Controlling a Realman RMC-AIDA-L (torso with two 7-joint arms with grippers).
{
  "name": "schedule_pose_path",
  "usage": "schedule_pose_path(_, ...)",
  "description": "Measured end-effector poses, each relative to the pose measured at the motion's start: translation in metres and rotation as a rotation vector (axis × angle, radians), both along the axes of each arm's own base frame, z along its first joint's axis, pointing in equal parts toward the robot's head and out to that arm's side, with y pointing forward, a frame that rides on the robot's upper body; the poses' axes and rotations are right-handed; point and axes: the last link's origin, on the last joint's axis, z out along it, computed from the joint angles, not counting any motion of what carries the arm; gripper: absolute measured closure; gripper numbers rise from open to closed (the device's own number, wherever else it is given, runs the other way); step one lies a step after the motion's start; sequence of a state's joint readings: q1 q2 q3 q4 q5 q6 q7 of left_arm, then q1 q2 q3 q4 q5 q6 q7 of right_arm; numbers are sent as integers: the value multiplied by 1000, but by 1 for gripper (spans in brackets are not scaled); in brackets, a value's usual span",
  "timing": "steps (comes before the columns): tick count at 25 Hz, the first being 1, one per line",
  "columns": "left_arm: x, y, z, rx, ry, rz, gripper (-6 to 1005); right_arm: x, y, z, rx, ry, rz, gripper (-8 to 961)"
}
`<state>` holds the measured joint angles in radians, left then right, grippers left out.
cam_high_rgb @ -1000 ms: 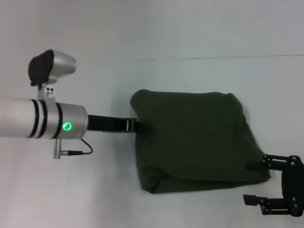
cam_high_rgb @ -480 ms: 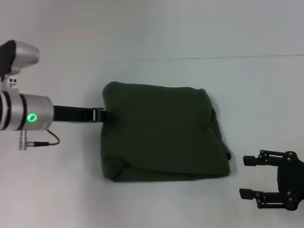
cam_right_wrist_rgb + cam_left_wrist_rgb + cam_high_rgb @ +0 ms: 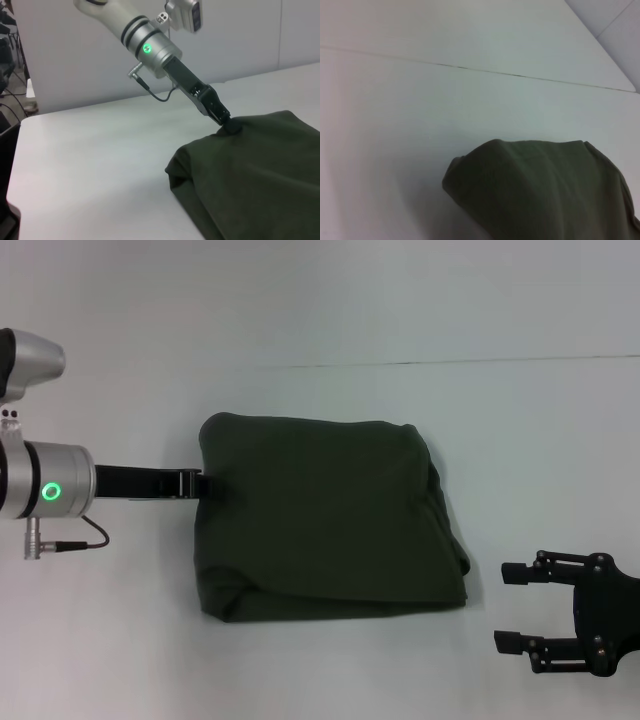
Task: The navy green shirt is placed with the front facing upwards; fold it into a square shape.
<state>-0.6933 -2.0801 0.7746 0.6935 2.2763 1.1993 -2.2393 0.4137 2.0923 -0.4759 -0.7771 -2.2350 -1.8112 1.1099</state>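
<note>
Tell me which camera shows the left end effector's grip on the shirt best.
The right wrist view: the left end effector pinches the folded navy green shirt at its edge. The head view shows the same contact from above. The left wrist view shows mostly bare white table.

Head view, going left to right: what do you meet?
Left arm's silver wrist with green light → left gripper at the shirt's left edge → folded navy green shirt → bare white table → open right gripper.

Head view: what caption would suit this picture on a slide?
Left hand grips the edge of the folded navy green shirt on the table; right hand waits open beside it.
</note>
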Motion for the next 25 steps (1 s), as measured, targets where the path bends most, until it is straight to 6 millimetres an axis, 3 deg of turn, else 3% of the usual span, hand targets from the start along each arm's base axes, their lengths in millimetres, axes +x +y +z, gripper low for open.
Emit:
schedule_pose_path(9,-4,-1,1,10,1,11,849,-2,2,1,-2,2,10,137)
schedule_pose_path(18,-4,1,29,101,46,-61,636,-7,8,2,13,22,3,135)
schedule_pose_path(19,3,0,40,128,65,-127,593,-8,9,2,15,25,-2,135)
schedule_pose_path(22,9,-1,45,140,64,-175,463,-11,14,3,25,42,-20,134)
schedule_pose_path(25,31,-8,53,120,24,-344,317,-17,19,2,26,59,-10,133)
